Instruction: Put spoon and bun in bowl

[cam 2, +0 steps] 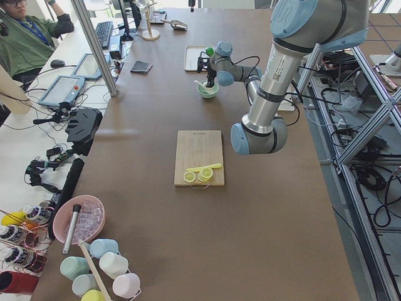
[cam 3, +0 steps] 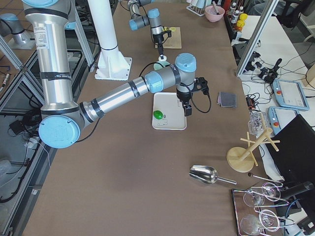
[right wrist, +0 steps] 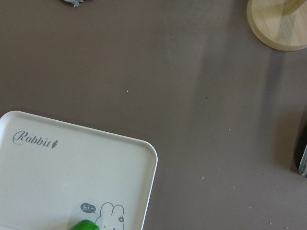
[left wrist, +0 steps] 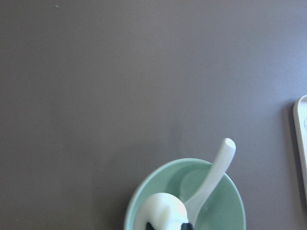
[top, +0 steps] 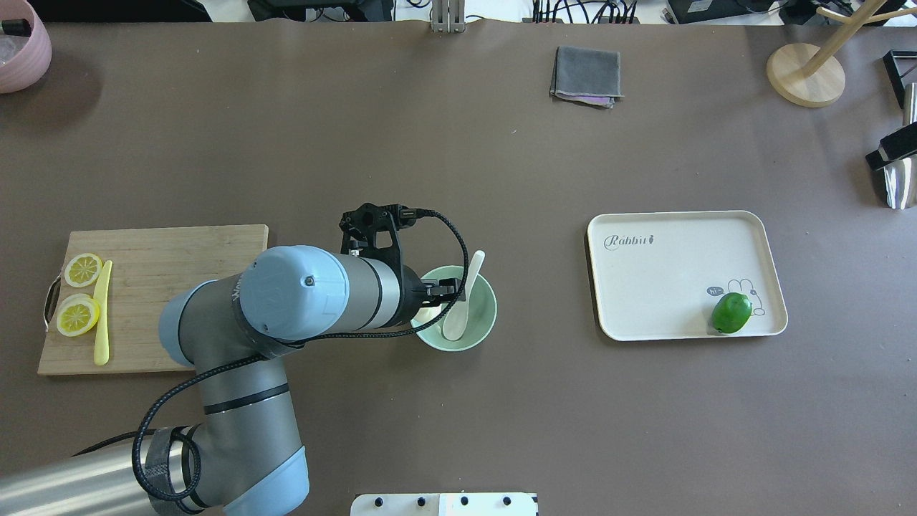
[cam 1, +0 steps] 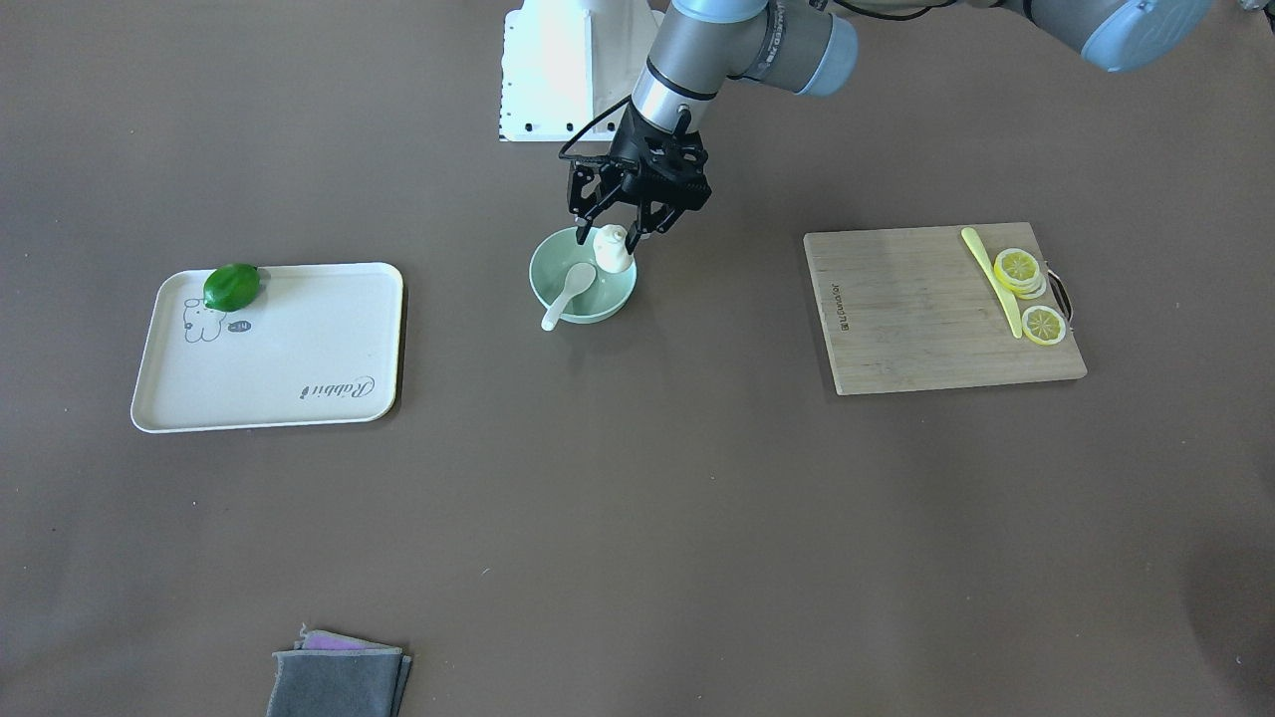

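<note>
Exterior front-facing, left gripper (cam 1: 609, 239): points down over the robot-side rim of the bowl (cam 1: 546, 267), drawn in narrow on the bun (cam 1: 613, 249). The left wrist view shows two dark tips against the bun's lower sides, but only their ends are in frame, so the hold looks real rather than certain.
bun: white, pleated top up, between the fingers and over the inside of the bowl by that rim. Whether its underside touches the bowl cannot be told.
spoon (cam 1: 568, 294): white, scoop down inside the bowl just beside the bun. The handle leans out over the rim toward the operators' edge.
bowl: pale mint green, at mid-length of the tabletop (cam 1: 637, 518), somewhat nearer the robot's edge.
right gripper (cam 3: 187, 109): hangs over the table beyond the tray's right end. Whether it is wide or closed cannot be told.
tray: cream with a rabbit drawing, toward the tabletop's end on the robot's right.
green fruit (cam 1: 232, 287): on the tray, in the corner toward the robot's edge and the right end.
cutting board (cam 1: 916, 319): wooden, toward the left end, well apart from the bowl.
yellow knife (cam 1: 993, 281) and lemon slices (cam 1: 1043, 325): on the board, along its side nearest that end.
grey cloth (cam 1: 339, 677): folded, near the operators' edge, on the robot's right half.
</note>
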`<control>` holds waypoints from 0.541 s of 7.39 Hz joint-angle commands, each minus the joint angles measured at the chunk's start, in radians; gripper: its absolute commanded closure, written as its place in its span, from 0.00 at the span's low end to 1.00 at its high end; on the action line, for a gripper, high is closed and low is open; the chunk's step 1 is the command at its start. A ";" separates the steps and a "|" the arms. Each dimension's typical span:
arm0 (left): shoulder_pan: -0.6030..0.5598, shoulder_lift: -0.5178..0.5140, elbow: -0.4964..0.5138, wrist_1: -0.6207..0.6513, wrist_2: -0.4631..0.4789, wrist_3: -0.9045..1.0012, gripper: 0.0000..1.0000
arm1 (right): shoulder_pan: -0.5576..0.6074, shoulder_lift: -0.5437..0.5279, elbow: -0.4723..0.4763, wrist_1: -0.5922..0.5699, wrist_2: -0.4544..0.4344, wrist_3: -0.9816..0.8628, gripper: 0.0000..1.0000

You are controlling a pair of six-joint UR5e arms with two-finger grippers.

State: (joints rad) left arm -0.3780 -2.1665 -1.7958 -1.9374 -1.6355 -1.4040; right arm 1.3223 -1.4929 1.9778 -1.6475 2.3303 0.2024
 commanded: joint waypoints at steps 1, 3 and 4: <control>0.005 0.004 -0.010 0.000 0.026 -0.001 0.02 | 0.000 0.000 0.000 0.000 0.000 0.000 0.00; -0.118 0.084 -0.057 0.008 -0.079 0.051 0.02 | 0.000 -0.006 -0.003 0.000 -0.002 -0.001 0.00; -0.230 0.194 -0.056 0.009 -0.207 0.197 0.02 | 0.000 -0.016 -0.007 0.000 -0.005 -0.001 0.00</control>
State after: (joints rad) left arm -0.4879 -2.0823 -1.8420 -1.9320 -1.7105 -1.3354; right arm 1.3222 -1.4997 1.9744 -1.6475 2.3284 0.2015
